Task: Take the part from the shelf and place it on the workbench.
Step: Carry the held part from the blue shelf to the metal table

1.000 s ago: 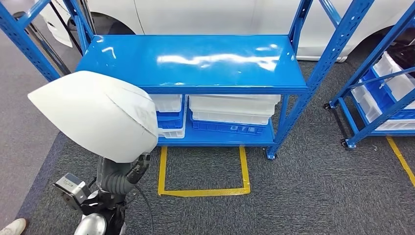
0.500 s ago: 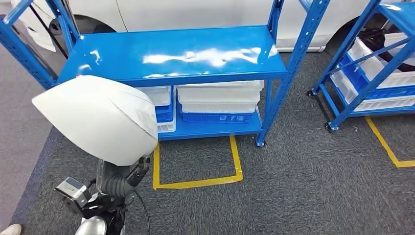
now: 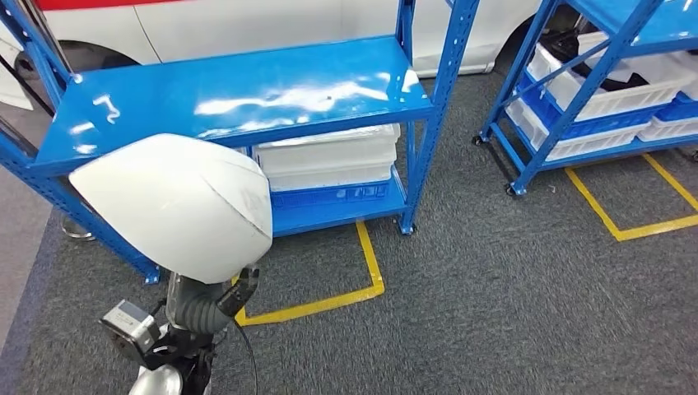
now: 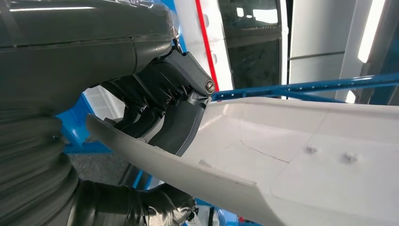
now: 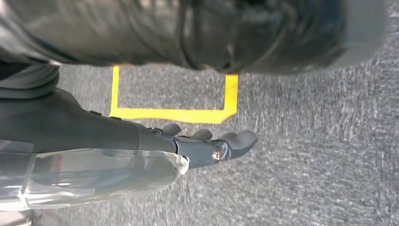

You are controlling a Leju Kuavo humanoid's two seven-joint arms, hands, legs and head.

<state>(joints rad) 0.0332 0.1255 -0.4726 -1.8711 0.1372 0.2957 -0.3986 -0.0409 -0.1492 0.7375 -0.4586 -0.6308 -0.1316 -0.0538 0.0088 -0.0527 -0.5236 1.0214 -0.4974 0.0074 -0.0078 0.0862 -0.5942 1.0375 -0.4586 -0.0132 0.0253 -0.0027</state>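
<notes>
Large white curved plastic shell part (image 3: 177,202) gripped at its lower edge by the left hand (image 3: 216,298), held up in front of the blue metal shelf (image 3: 239,95). Right hand (image 5: 207,143) hanging free, fingers loosely extended, above grey carpet (image 3: 510,280) with yellow tape square (image 5: 171,113). Beyond, white bins (image 3: 325,156) on the lower tier
</notes>
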